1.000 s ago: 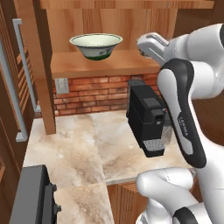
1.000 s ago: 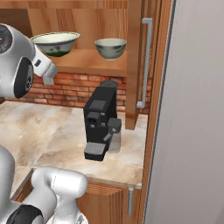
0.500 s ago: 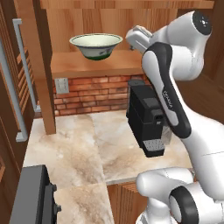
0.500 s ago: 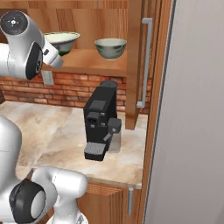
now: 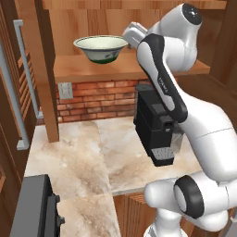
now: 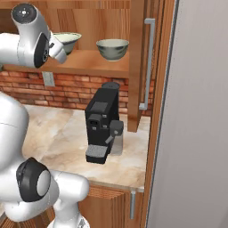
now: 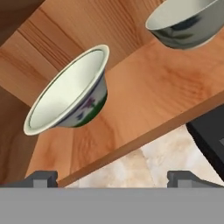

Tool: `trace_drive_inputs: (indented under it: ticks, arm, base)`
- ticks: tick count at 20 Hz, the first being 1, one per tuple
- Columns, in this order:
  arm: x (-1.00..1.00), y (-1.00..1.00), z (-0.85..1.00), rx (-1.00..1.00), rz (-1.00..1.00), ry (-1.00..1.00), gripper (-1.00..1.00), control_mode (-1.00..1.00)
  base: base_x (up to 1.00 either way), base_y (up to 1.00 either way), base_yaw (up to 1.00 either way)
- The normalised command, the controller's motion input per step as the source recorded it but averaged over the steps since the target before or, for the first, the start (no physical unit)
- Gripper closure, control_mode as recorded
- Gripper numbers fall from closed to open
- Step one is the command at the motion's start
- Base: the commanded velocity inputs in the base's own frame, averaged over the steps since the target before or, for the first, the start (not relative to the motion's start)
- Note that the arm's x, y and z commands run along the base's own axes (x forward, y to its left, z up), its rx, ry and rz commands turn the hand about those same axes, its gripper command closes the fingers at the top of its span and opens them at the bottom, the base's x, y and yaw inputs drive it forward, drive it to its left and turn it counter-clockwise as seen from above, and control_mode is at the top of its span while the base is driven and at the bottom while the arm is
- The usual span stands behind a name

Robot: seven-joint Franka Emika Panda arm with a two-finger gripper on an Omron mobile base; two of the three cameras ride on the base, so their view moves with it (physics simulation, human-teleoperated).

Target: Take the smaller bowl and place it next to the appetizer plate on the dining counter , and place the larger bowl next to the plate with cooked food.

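Wooden shelf [image 5: 115, 69] carried the larger bowl [image 5: 101, 48] and the smaller bowl [image 6: 112, 48] side by side. Your hand [image 7: 111, 176] hung empty, fingers spread, before them; you needed to centre on one rim.

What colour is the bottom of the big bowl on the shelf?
Green. The larger bowl has a green band around its base, best seen in the left base view.

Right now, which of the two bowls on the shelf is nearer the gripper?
The larger bowl, the wide cream one with the green base. The smaller bowl, deeper and grey-green, sits farther along the wooden shelf.
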Motion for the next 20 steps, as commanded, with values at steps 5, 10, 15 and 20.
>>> trace_drive_inputs:
  ticks: [5, 10, 15, 20]
  arm:
    - [0.42, 0.11, 0.0, 0.0, 0.0, 0.05, -1.0, -1.0]
    - [0.4, 0.15, -0.01, -0.02, 0.0, 0.03, -1.0, -1.0]
    - [0.44, 0.21, -0.04, -0.04, 0.0, 0.03, -1.0, -1.0]
    - [0.41, 0.26, -0.08, -0.06, 0.0, 0.01, -1.0, -1.0]
  base:
    - [0.0, 0.0, 0.0]
    - [0.0, 0.0, 0.0]
    - [0.0, 0.0, 0.0]
    - [0.0, 0.0, 0.0]
